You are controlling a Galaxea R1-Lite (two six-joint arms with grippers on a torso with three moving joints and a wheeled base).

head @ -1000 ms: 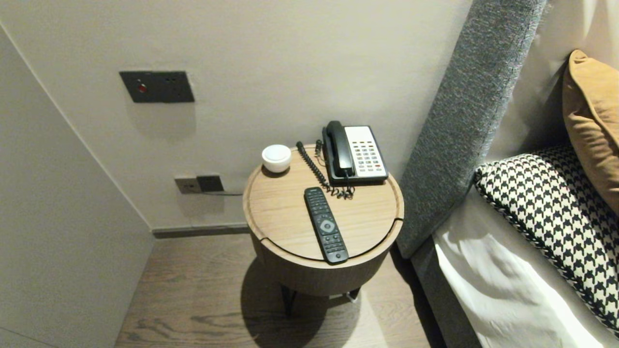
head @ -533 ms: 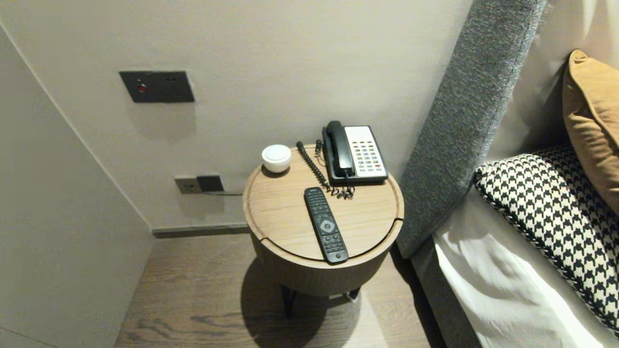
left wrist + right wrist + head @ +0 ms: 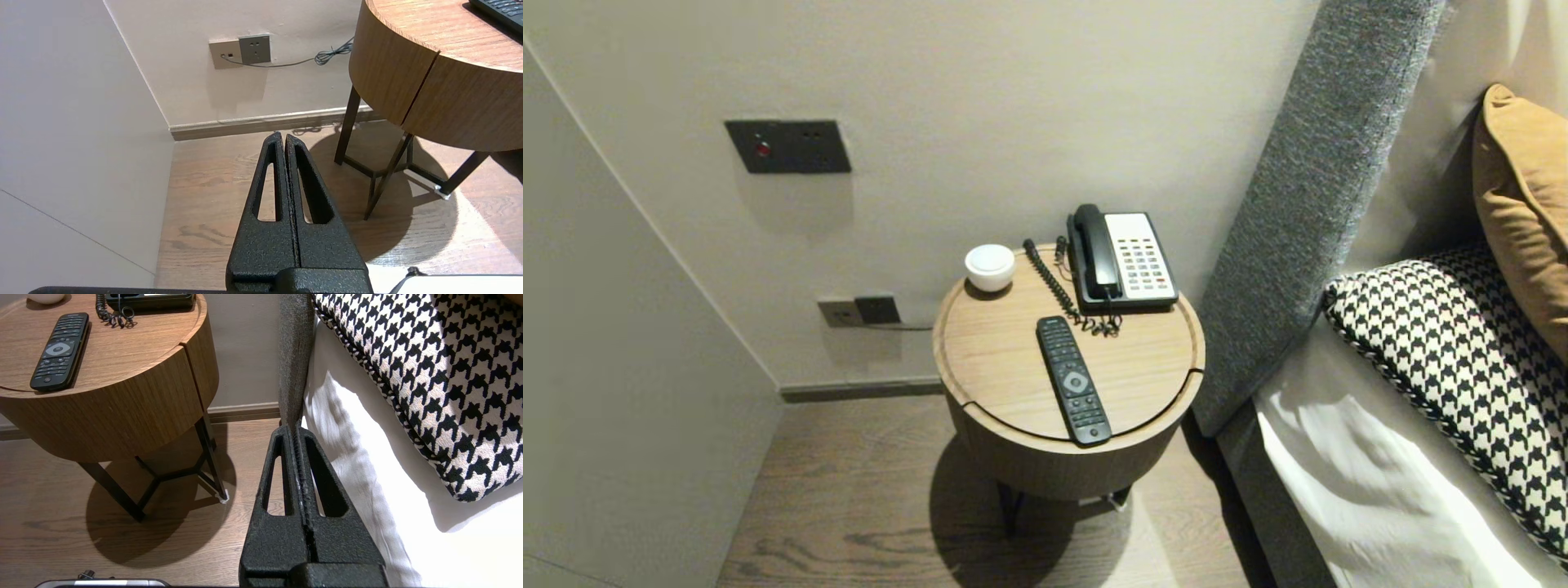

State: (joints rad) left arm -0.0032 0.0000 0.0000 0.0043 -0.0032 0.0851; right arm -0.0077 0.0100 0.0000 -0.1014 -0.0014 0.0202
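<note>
Wooden floor (image 3: 849, 506) and a plain beige wall surround a round wooden bedside table (image 3: 996, 359) that stands in the corner, just beside the grey padded headboard (image 3: 1307, 204) of a bed. On the wall hang a dark switch panel (image 3: 787, 146) and, lower, a socket (image 3: 859, 311) with a thin cable going behind the table.

A black remote control (image 3: 1073, 380) lies flat on the table top, and its lower end reaches the front rim. Behind it sits a black and white telephone (image 3: 1123, 261) with its coiled cord (image 3: 1054, 282) lying to the left, and a small round white object (image 3: 990, 267) stands at the back rim. On the bed lie a white sheet (image 3: 1356, 474), a houndstooth pillow (image 3: 1462, 359) and a mustard cushion (image 3: 1523, 204).

Neither arm shows in the head view. The left gripper (image 3: 284, 136) hangs low over the floor, to the left of the table legs, its fingers pressed together and grasping nothing. The right gripper (image 3: 295, 428) is also clenched and empty, low between the table and the bed, with its tips before the headboard edge. Both are well apart from the remote control.
</note>
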